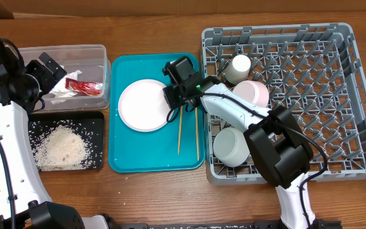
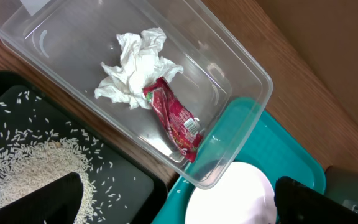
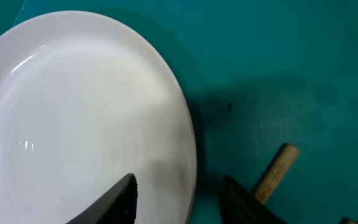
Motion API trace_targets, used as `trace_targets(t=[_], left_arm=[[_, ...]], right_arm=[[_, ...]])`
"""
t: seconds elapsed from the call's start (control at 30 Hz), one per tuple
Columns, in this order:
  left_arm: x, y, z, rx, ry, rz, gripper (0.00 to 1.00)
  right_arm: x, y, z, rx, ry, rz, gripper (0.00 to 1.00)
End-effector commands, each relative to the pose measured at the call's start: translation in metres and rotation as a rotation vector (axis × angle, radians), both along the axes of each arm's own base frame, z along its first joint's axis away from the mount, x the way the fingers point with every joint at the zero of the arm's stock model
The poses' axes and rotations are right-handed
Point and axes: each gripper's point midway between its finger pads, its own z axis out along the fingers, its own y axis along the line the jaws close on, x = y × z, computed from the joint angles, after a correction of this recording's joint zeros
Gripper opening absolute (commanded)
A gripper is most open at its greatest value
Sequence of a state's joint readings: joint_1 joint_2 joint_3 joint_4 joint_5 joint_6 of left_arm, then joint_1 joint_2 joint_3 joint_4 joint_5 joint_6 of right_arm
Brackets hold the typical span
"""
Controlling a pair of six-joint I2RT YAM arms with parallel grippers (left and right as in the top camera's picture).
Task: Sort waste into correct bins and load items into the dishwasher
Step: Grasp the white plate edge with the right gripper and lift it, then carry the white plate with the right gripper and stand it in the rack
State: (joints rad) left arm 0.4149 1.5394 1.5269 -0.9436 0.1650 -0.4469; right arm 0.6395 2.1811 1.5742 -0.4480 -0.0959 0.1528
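Observation:
The pale round plate (image 1: 143,105) lies on the teal tray (image 1: 127,159). My right gripper (image 1: 173,104) is open and straddles the plate's right rim (image 3: 92,112), with one finger over the plate and one over the tray. Two wooden chopsticks (image 1: 180,132) lie beside it; one end shows in the right wrist view (image 3: 277,172). The clear tub (image 1: 97,56) holds the white tissue (image 2: 135,71) and the red wrapper (image 2: 176,118). The black tray (image 1: 95,127) holds rice (image 1: 61,145). My left gripper (image 1: 54,71) is open and empty above the tub. The grey dish rack (image 1: 335,38) holds a white cup (image 1: 238,68) and two bowls (image 1: 254,93).
The second bowl (image 1: 232,146) lies near the rack's front left corner. The teal tray sits between the bins and the rack. A few rice grains lie on the tray's edge by the tub. Bare wooden table (image 1: 170,25) runs along the back.

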Motion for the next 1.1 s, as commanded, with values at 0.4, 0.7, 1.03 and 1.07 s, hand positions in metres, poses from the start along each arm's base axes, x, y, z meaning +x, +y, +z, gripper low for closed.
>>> trace_targets(t=[0.4, 0.7, 1.03, 1.07], left_arm=[[0.004, 0.002, 0.009, -0.004, -0.026, 0.010, 1.00], [0.004, 0.002, 0.009, -0.004, -0.026, 0.010, 1.00], [0.004, 0.002, 0.009, -0.004, -0.026, 0.010, 1.00], [0.004, 0.002, 0.009, -0.004, -0.027, 0.009, 1.00]], right_arm=[[-0.014, 0.001, -0.026, -0.057, 0.043, 0.017, 0.29], [-0.014, -0.008, -0.030, -0.100, 0.044, -0.002, 0.04], [0.014, -0.005, 0.087, -0.032, -0.115, -0.048, 0.04], [0.018, -0.013, 0.109, -0.044, -0.155, -0.076, 0.04]])
